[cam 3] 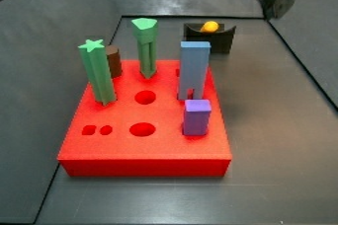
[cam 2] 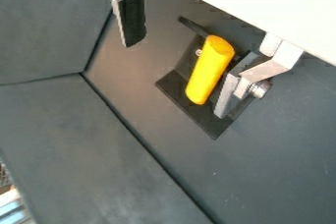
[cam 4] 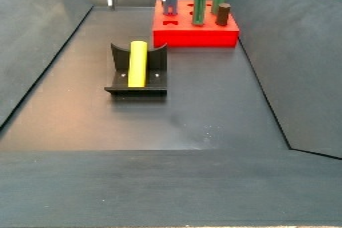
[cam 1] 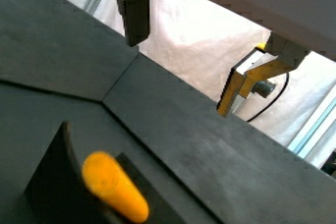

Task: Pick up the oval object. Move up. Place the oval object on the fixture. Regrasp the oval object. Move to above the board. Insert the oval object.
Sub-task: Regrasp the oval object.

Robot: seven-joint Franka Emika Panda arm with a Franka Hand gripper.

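your oval object (cam 4: 135,62) lies in the fixture (cam 4: 136,89) notch, well apart from the board (cam 4: 198,30). the gripper (cam 2: 184,41) hangs above it, fingers apart and empty. it looks rigid, light and slick — pinch mid-length across the flatter sides.

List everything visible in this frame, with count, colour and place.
Oval peg: one, yellow-orange, lying in the fixture's notch.
Fixture: one, dark, on the floor, apart from the board.
Board: one, red, on the floor.
Green pegs: two, standing in the board.
Blue and purple pegs: two, one tall blue and one short purple, in the board.
Brown cylinder: one, behind the star-topped green peg.
Claw: one, silver fingers with dark pads, open, above the fixture, holding nothing.
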